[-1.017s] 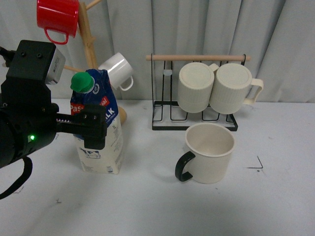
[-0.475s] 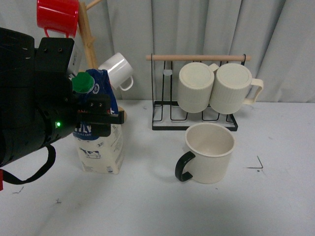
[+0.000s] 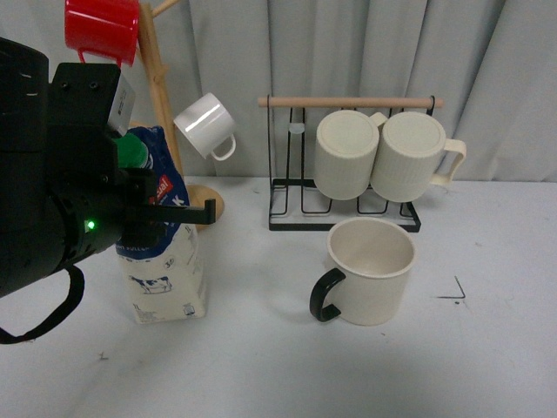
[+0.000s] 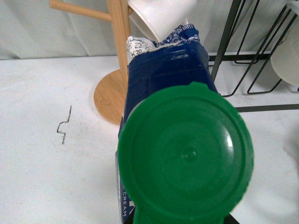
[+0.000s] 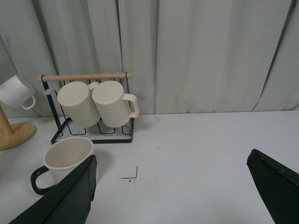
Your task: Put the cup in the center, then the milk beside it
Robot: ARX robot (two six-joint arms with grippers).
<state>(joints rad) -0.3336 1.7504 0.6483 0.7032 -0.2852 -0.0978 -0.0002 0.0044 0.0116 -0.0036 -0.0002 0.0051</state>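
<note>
The milk [image 3: 164, 270], a blue-topped carton with a cream base and a cow, is at the left of the white table [image 3: 261, 366], slightly tilted. My left gripper [image 3: 165, 209] is shut on its upper part. Whether its base touches the table I cannot tell. In the left wrist view its green cap [image 4: 187, 154] fills the frame below the blue top [image 4: 163, 65]. The cup [image 3: 372, 270], cream with a black handle [image 3: 322, 298], stands upright mid-table, to the right of the milk, and also shows in the right wrist view [image 5: 65, 156]. My right gripper [image 5: 173, 196] is open and empty over bare table.
A wooden mug tree [image 3: 157, 78] at the back left carries a red mug [image 3: 103, 30] and a small white mug [image 3: 204, 124]. A black wire rack [image 3: 344, 218] behind the cup holds two ribbed cream mugs [image 3: 348, 152]. A grey curtain hangs behind.
My left arm has closed in around the milk. The carton has tilted and shifted a little left and toward the camera. The cup has not moved.
</note>
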